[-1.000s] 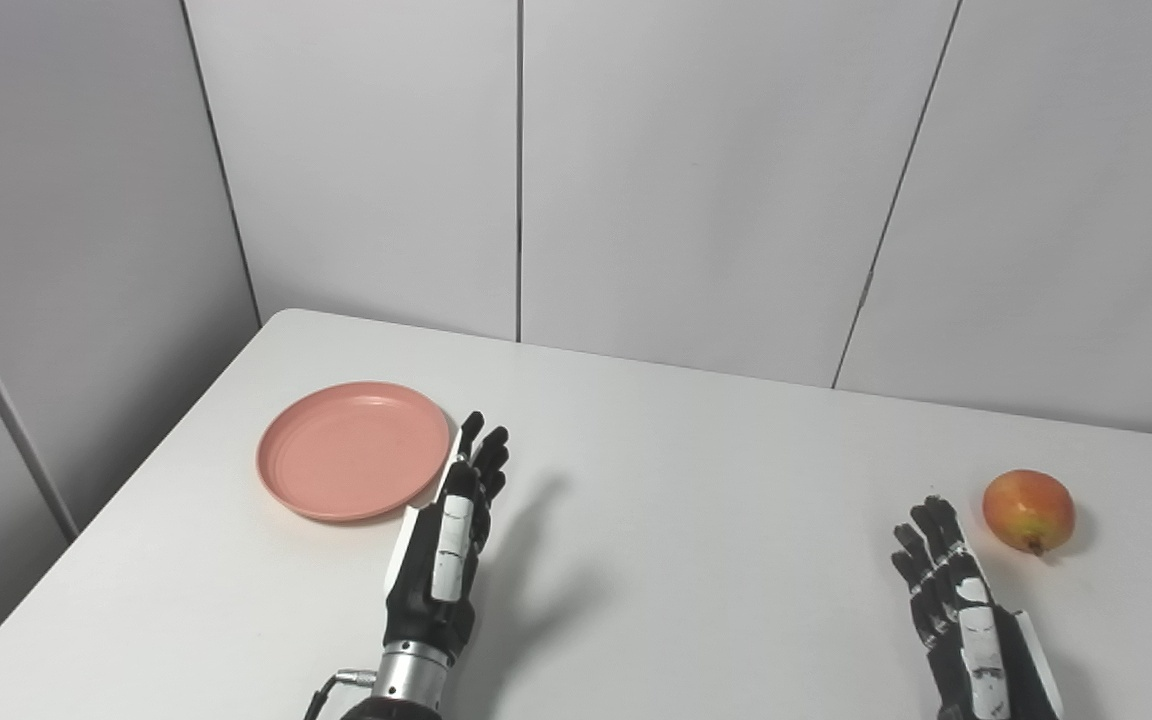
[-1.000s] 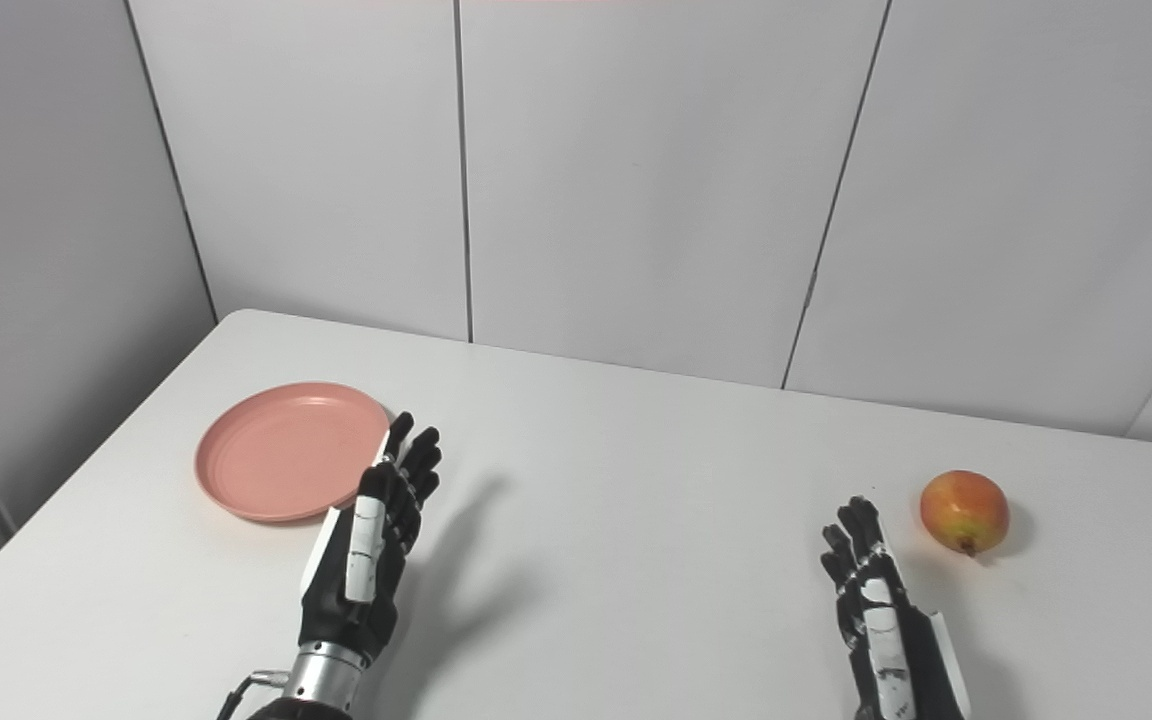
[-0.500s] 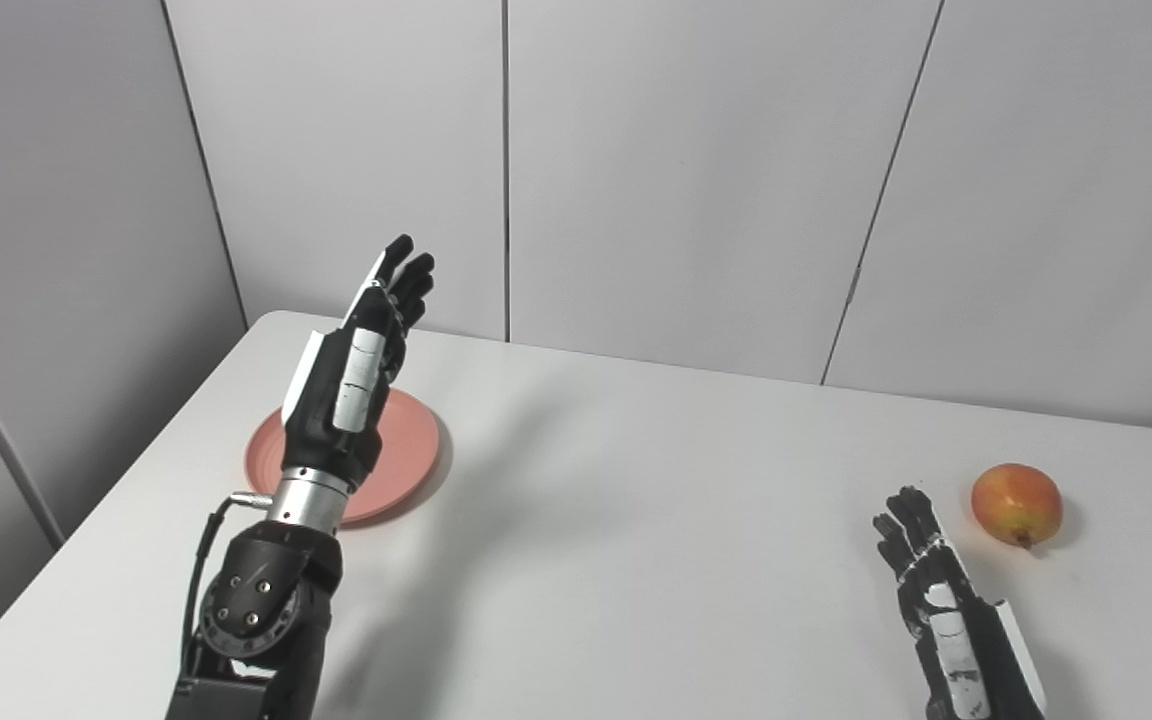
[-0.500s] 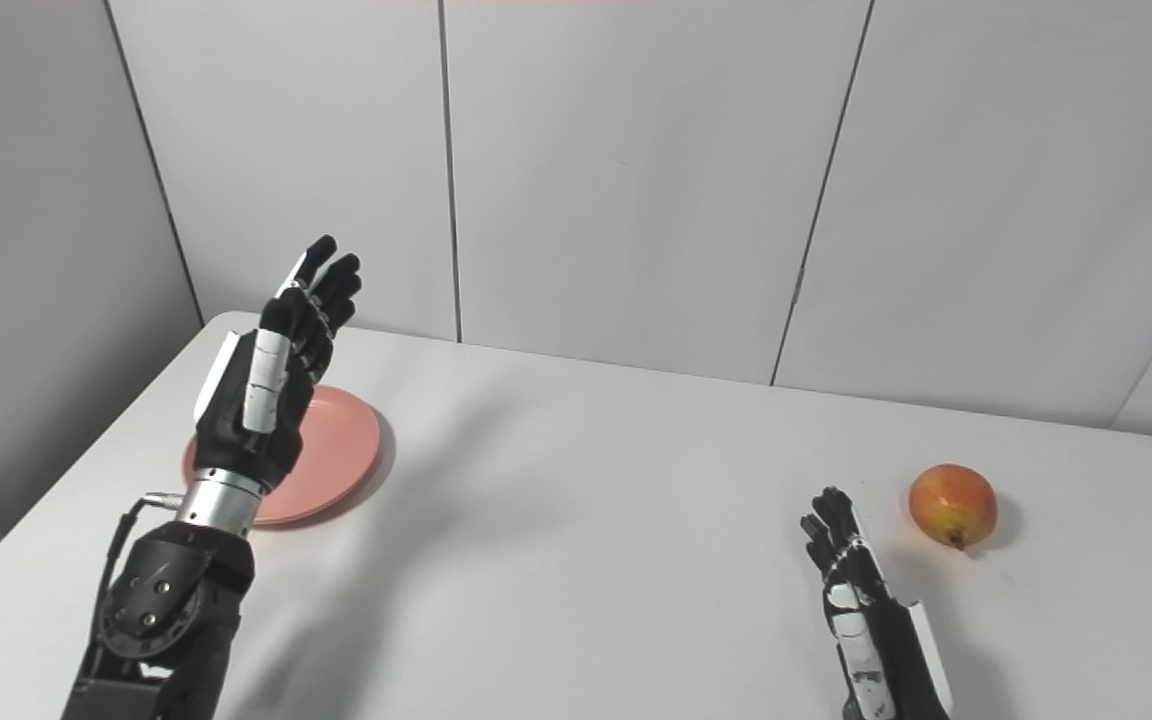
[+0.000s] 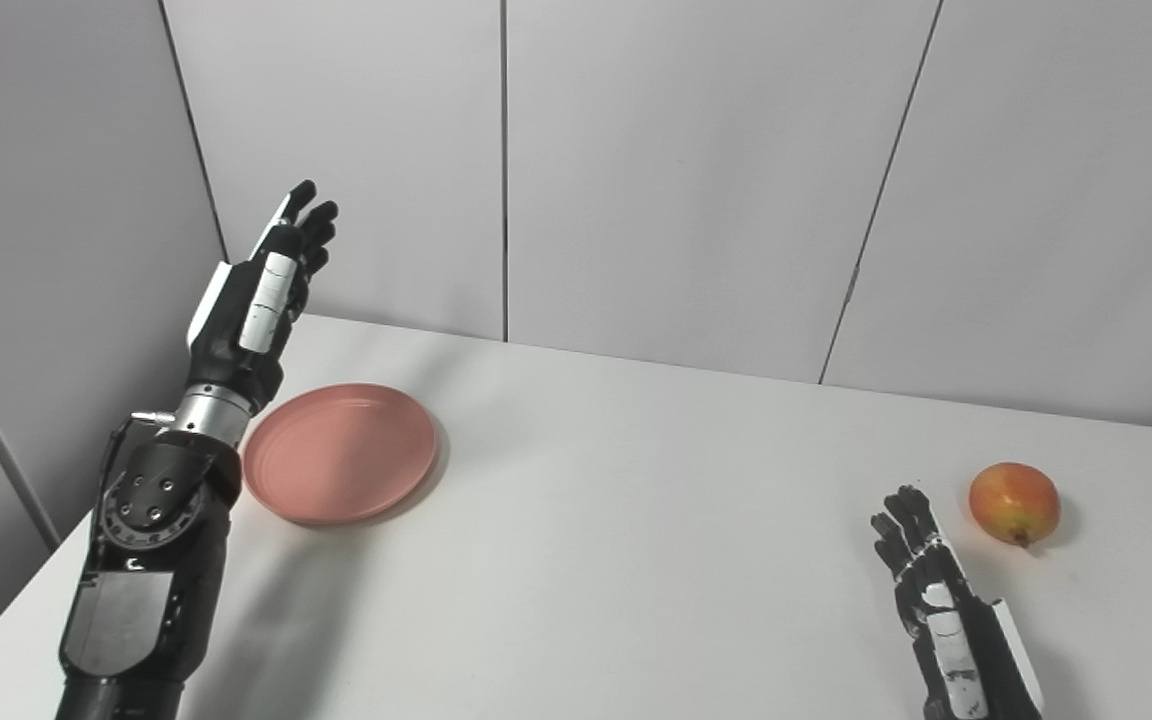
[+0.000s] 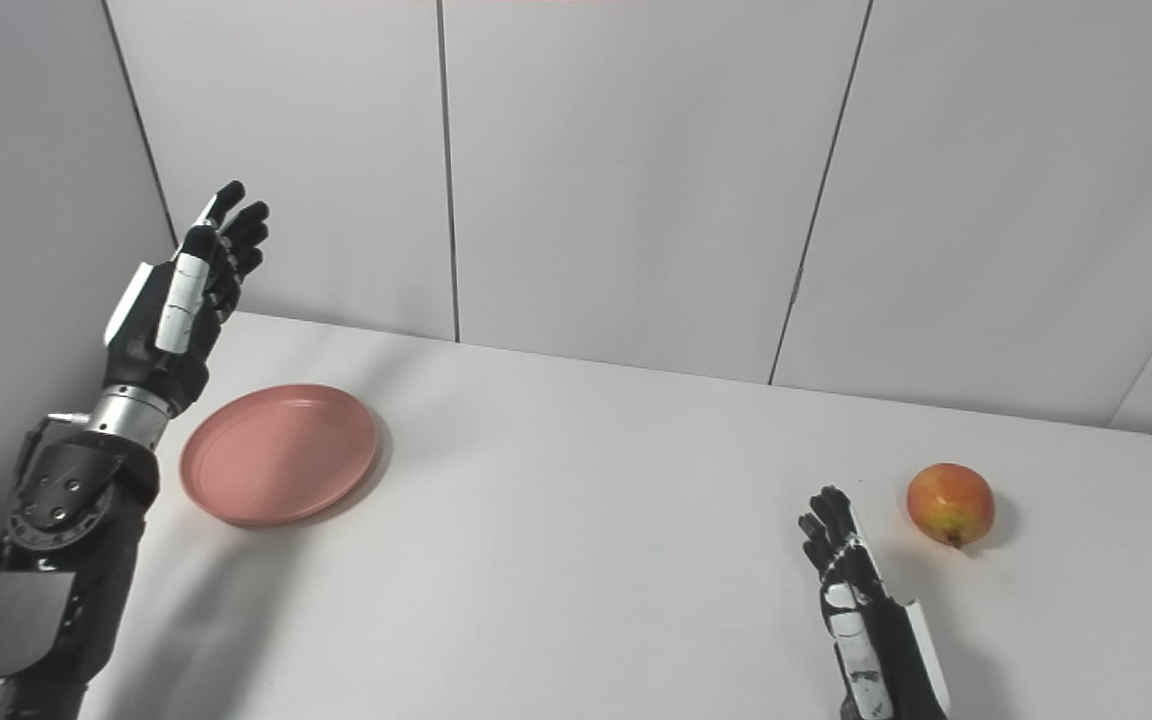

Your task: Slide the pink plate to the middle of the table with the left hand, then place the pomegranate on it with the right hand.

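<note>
Left hand (image 5: 261,290) raised (empty) beside pink plate (image 5: 340,452).

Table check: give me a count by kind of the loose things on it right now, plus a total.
Pink plate: 1
Pomegranate: 1
Total: 2, both lying free on the white table, with neither hand holding anything.
</note>
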`<state>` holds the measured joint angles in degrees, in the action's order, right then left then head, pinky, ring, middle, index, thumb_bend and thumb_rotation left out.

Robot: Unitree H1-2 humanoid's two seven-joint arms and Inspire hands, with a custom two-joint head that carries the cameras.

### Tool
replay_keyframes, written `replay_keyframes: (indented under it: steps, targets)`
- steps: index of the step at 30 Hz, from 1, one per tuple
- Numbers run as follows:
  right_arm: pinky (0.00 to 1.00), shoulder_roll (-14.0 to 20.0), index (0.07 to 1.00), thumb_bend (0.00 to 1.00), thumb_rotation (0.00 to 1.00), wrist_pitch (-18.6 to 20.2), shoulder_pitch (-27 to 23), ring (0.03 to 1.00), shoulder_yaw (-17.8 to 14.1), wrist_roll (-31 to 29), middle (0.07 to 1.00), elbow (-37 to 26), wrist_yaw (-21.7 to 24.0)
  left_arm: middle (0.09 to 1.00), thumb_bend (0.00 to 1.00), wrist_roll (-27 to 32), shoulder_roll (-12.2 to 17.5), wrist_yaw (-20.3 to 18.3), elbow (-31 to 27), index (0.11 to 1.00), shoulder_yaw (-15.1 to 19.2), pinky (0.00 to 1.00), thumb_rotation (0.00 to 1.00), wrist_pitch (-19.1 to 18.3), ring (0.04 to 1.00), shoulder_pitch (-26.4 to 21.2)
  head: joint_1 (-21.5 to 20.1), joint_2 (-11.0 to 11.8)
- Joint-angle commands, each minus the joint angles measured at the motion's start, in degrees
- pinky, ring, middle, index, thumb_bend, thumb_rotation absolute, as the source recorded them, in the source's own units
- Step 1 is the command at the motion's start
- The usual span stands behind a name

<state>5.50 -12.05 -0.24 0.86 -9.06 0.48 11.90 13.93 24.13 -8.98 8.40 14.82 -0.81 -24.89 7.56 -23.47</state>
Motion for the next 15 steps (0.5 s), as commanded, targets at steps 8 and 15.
replay_keyframes:
  steps: [8,15]
  targets:
    - [1.0,0.23,0.974,0.75,0.89,-1.04,3.26,0.967,0.06,0.13,0.974,3.36,0.17,0.973,1.0,1.47,4.06,-3.86,11.56,0.996,1.04,1.0,0.87,7.31,0.998,-6.67,-0.25,-0.42]
    - [1.0,0.23,0.974,0.73,0.9,-0.9,3.51,0.968,0.11,0.33,0.973,2.89,-0.06,0.973,0.98,1.6,5.3,-5.73,20.79,0.977,1.66,1.0,0.88,11.01,0.998,-8.52,-0.13,-0.67]
